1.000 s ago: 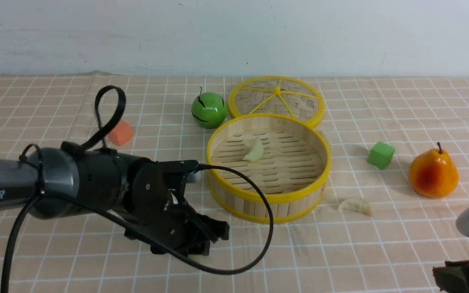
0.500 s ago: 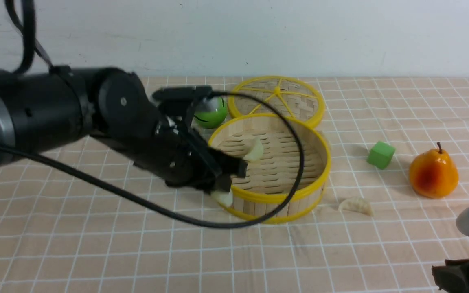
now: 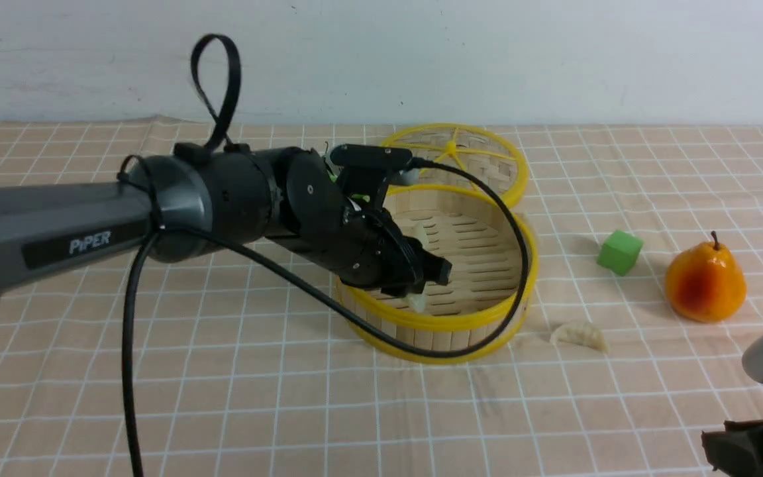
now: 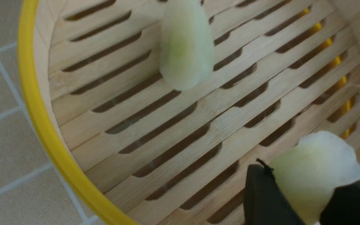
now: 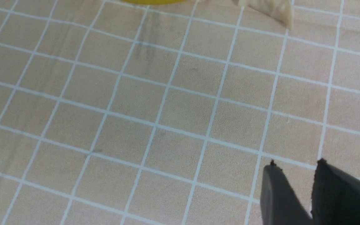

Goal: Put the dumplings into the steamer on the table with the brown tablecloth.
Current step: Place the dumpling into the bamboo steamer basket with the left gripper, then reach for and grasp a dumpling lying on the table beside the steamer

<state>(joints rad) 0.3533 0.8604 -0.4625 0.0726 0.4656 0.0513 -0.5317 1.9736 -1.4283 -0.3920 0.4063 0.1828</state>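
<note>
Left gripper [image 3: 422,290] was clamped on a dumpling [image 4: 311,176], holding it just inside the steamer [image 3: 467,323] by its near rim. Released that close, it could've clipped the rim and rolled out onto the tablecloth [image 3: 222,371]. Right gripper [image 5: 297,164] sat slightly parted, empty

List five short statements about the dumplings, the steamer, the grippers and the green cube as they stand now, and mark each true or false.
1. The left gripper holds a dumpling above the steamer. True.
2. The steamer is empty. False: a second dumpling lies on its slatted floor.
3. A third dumpling lies on the tablecloth, just right of the steamer. True.
4. The right gripper grips a dumpling. False: its jaws stand apart over bare cloth, holding nothing.
5. The green cube sits in the steamer. False: it stands on the cloth between steamer and pear.
</note>
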